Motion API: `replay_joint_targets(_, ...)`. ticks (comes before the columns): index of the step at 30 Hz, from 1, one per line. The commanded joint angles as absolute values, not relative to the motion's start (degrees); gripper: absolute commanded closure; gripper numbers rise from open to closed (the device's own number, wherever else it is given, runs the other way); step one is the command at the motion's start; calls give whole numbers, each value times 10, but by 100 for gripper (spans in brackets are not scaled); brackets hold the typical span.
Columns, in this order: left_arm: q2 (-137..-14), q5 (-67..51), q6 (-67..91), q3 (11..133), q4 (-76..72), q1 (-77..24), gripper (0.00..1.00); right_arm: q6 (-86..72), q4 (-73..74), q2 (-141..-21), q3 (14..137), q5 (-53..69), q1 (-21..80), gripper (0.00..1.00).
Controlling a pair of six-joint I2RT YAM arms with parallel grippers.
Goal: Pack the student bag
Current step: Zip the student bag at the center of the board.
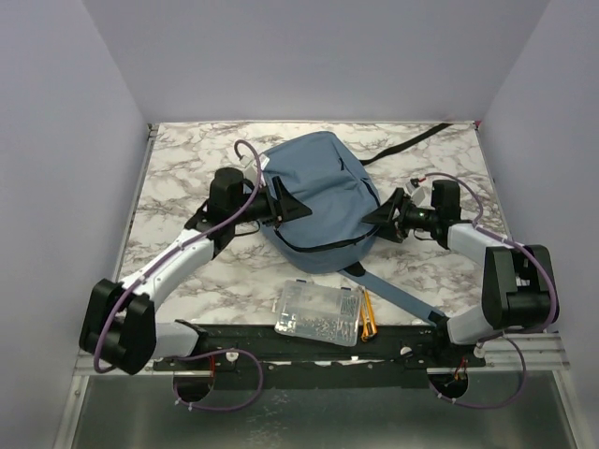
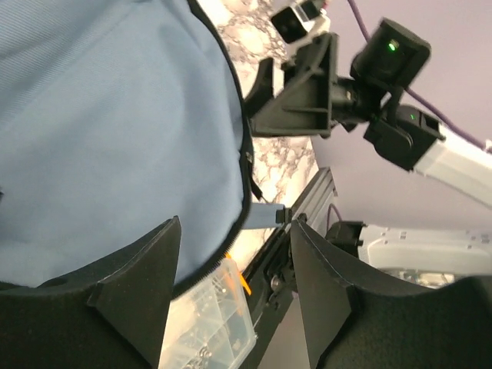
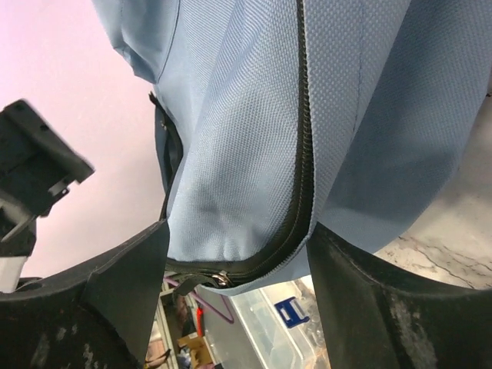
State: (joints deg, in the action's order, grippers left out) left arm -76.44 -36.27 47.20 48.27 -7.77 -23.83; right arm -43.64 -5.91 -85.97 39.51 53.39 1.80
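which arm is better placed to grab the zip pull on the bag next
Right, probably: the right fingers straddle the zip on the student bag, with the metal pull between them. The left fingers sit at the bag's edge, no obvious pull.

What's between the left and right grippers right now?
The student bag: the left gripper is at its left edge, the right gripper at its right, nothing else between. Top view shows it.

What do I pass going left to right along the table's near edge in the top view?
Left arm → clear plastic box → thin orange sticks → blue-grey webbing strap → right arm.
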Motion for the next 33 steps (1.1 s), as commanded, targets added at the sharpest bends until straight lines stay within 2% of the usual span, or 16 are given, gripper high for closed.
replay_joint_targets(1,-689,-351,414,460,-16,-286,38,-437,-66,-857,389,547,17,28)
replay_joint_targets(8,-698,-198,387,527,53,-453,41,-509,-120,-833,349,555,20,46)
replay_joint_targets(10,-716,-153,382,548,74,-485,41,-533,-145,-822,336,562,24,62)
replay_joint_targets(12,-736,-113,391,570,98,-510,41,-551,-155,-801,326,557,25,89)
replay_joint_targets(13,-747,-103,395,581,106,-521,41,-554,-152,-789,322,549,25,99)
replay_joint_targets(17,-784,-49,444,626,166,-545,43,-539,-114,-755,326,527,25,100)
replay_joint_targets(21,-774,-25,499,620,169,-547,44,-537,-110,-751,328,534,25,100)
replay_joint_targets(33,-793,-22,558,639,172,-547,44,-537,-101,-727,332,541,27,100)
